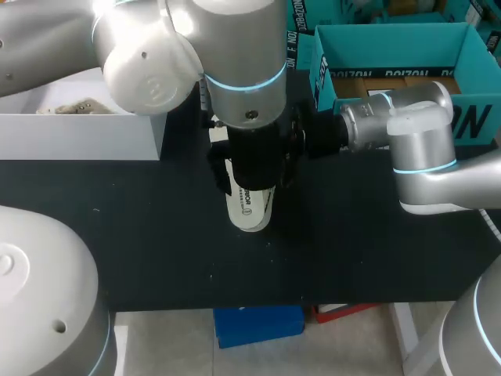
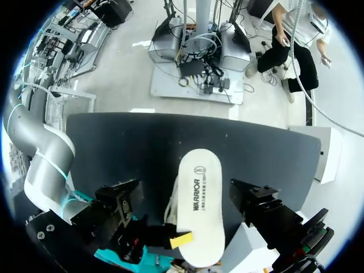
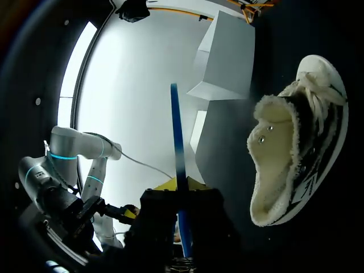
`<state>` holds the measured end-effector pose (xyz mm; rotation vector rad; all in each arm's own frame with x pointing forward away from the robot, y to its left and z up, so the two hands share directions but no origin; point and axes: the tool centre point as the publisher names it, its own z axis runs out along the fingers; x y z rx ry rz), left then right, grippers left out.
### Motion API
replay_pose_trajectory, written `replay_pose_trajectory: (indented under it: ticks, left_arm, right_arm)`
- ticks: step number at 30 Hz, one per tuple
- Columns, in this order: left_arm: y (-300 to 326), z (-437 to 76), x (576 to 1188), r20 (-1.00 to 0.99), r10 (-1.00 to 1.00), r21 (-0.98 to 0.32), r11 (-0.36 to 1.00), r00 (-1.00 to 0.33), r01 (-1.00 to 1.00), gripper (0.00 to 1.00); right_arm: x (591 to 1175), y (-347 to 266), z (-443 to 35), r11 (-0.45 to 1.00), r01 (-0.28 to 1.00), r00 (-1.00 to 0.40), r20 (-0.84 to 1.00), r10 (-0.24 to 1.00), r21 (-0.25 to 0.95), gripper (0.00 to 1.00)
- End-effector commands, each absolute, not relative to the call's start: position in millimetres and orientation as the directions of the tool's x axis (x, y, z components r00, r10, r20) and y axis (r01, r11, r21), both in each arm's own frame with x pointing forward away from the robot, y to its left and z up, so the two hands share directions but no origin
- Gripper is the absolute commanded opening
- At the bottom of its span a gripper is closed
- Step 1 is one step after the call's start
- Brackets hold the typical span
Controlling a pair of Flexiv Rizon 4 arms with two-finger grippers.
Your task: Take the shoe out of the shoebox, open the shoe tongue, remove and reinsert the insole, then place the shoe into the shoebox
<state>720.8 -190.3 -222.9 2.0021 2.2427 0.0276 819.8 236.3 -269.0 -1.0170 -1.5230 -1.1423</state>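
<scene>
Your 2 arms meet mid-scene. The left arm (image 1: 149,47) enters from the far left and turns straight down, left gripper (image 1: 249,186) pointing down. The right arm (image 1: 423,149) lies level from the right, right gripper (image 1: 302,141) just beside the left one.

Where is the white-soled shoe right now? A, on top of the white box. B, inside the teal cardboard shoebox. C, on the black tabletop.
C: the white-soled shoe rests on the black tabletop, outside the teal cardboard shoebox behind it.
</scene>
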Motion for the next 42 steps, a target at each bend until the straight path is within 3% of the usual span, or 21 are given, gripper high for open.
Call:
replay_pose_trajectory:
  ticks: [1, 16, 30, 42]
  left_arm:
    - [-182, -223, 714, -0.129, 0.986, 0.129, 0.118, -0.102, 0.985, 1.00]
    - [-140, -216, 733, -0.568, 0.821, 0.123, 0.163, -0.065, 0.979, 1.00]
    - [-117, -222, 741, -0.745, 0.667, 0.164, 0.174, 0.006, 0.971, 1.00]
    - [-94, -230, 749, -0.906, 0.415, 0.169, 0.169, 0.086, 0.971, 1.00]
  right_arm:
    - [820, 238, -269, 0.220, 0.957, -0.209, 0.975, 0.078, 0.187, 0.00]
    - [820, 238, -269, 0.220, 0.957, -0.209, 0.975, 0.078, 0.187, 0.00]
    - [820, 238, -269, 0.220, 0.957, -0.209, 0.975, 0.078, 0.187, 0.00]
    - [820, 238, -269, 0.220, 0.957, -0.209, 0.975, 0.078, 0.187, 0.00]
